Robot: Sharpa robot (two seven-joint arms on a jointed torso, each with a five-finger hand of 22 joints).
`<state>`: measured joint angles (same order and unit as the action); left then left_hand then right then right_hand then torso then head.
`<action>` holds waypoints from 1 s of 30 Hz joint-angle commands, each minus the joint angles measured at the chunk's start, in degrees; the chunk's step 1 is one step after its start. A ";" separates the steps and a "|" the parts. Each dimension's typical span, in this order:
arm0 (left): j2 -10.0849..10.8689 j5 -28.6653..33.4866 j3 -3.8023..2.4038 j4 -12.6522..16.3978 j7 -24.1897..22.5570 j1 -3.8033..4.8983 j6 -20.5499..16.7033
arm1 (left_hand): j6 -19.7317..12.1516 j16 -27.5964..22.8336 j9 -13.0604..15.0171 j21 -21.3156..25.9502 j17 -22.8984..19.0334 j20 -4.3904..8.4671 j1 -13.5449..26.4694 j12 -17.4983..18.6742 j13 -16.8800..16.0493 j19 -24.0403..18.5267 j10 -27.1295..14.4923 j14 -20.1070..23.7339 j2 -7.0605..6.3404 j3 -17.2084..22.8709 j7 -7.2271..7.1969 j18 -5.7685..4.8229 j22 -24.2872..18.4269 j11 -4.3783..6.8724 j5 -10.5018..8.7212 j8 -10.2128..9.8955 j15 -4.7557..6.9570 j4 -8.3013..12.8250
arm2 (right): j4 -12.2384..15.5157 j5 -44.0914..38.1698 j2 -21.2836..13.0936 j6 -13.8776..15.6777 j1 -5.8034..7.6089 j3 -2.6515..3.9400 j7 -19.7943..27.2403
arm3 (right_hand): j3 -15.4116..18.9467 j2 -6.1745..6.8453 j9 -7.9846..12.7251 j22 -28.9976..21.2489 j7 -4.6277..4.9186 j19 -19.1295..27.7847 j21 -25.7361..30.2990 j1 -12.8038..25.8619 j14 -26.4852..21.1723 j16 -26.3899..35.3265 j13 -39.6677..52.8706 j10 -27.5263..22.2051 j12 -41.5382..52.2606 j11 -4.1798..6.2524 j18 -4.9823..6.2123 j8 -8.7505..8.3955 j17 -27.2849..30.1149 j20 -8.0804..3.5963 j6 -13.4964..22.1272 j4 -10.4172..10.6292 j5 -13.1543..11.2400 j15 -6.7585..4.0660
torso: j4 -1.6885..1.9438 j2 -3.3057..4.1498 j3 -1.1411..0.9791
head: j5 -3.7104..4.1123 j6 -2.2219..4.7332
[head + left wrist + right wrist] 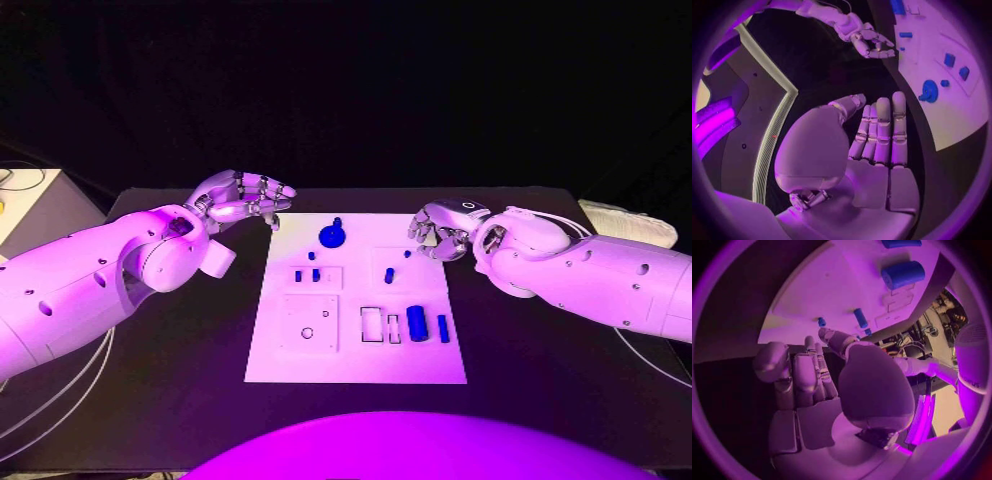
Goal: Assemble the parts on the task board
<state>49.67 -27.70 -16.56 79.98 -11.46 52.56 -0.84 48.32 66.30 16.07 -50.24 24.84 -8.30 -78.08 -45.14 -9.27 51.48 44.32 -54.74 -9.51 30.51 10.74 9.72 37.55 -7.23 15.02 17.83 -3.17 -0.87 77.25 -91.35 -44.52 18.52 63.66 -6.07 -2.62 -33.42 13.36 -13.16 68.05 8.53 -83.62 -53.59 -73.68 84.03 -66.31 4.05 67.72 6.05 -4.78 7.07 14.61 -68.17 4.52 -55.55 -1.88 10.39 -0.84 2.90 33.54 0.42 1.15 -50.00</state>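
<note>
White task board (289, 365) lies flat in the middle of the black table (548, 400), its long axis running away from the robot, with both hands hovering at its far end. Nearest the robot on the board sit a blue cylinder (417, 323) and a slimmer blue bar (444, 328), lying lengthwise along the board, well apart from either set of fingers and back toward the robot from the right hand (441, 229). Further out, small blue pegs (307, 275) stand in the middle rows. Beyond them a round blue part (332, 237) sits between the two hands, somewhat closer to the left hand (241, 197).

Neither hand holds anything. The left hand's fingers (882, 132) are straight and close together; the right hand's fingers (811, 372) curl loosely inward, empty. I judge no part is yet picked up. Behind the table the room is dark.
</note>
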 commanded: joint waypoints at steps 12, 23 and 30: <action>0.70 7.34 -0.83 1.82 -5.88 -0.96 2.77 | 0.01 -1.82 -0.28 1.86 -0.71 -0.21 0.12 0.75 0.69 0.43 1.17 0.60 0.18 -1.04 0.05 0.88 -1.45 0.06 -0.14 0.59 0.02 -0.23 | -1.10 -7.71 2.59 0.56 -1.07 -0.10 -4.30 | -0.60 0.51 -0.28 1.33 0.48 -1.12 -1.87 -0.33 3.03 -2.03 0.14 -0.26 -0.81 -0.21 -1.26 -0.36 -0.97 0.11 -0.35 0.89 1.52 0.44 | 0.01 0.11 -0.11 | 0.34 0.00; 0.77 7.39 -0.88 1.87 -5.49 -1.00 2.74 | 0.07 -2.00 -0.31 2.06 -0.78 -0.20 0.01 0.86 0.79 0.49 1.21 0.59 0.23 -1.10 0.08 0.88 -1.61 0.05 -0.12 0.65 0.02 -0.23 | -1.68 -7.24 3.97 -0.42 -2.13 -0.41 -3.89 | -1.24 0.10 -0.67 2.47 0.30 -1.35 -3.51 -0.92 2.91 -3.19 0.40 0.68 -0.65 -0.01 -1.45 -0.05 -1.40 0.09 -1.14 1.10 2.54 0.34 | -0.05 0.15 -0.09 | 0.02 0.00; 0.85 7.39 -0.88 1.86 -5.28 -1.00 2.71 | 0.07 -2.00 -0.31 2.06 -0.78 -0.20 0.01 0.86 0.79 0.49 1.21 0.59 0.23 -1.10 0.08 0.88 -1.61 0.05 -0.12 0.65 0.02 -0.23 | -2.03 -7.18 4.28 -0.84 -2.50 -0.49 -4.16 | -1.56 -0.14 -0.98 3.87 0.29 -1.63 -5.61 -1.30 2.79 -3.91 0.75 1.71 -0.34 0.18 -1.75 0.16 -1.58 0.00 -1.66 1.15 4.00 0.21 | -0.07 0.03 -0.08 | 0.12 0.00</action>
<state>50.53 -21.00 -17.37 81.67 -16.02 51.63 0.95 48.32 64.67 15.81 -48.44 24.14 -8.42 -78.09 -44.59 -8.56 51.61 45.29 -54.35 -9.51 29.71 10.73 9.72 36.00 -7.16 15.02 18.17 -3.19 -1.04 75.16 -97.84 -40.37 18.79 61.46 -6.37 -6.76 -34.63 13.05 -14.09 71.87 8.89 -83.61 -59.08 -74.44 84.03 -69.90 4.77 68.97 5.47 -4.57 6.46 14.62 -69.66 4.52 -56.83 -0.69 14.20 -0.83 2.85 33.64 0.31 1.22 -50.00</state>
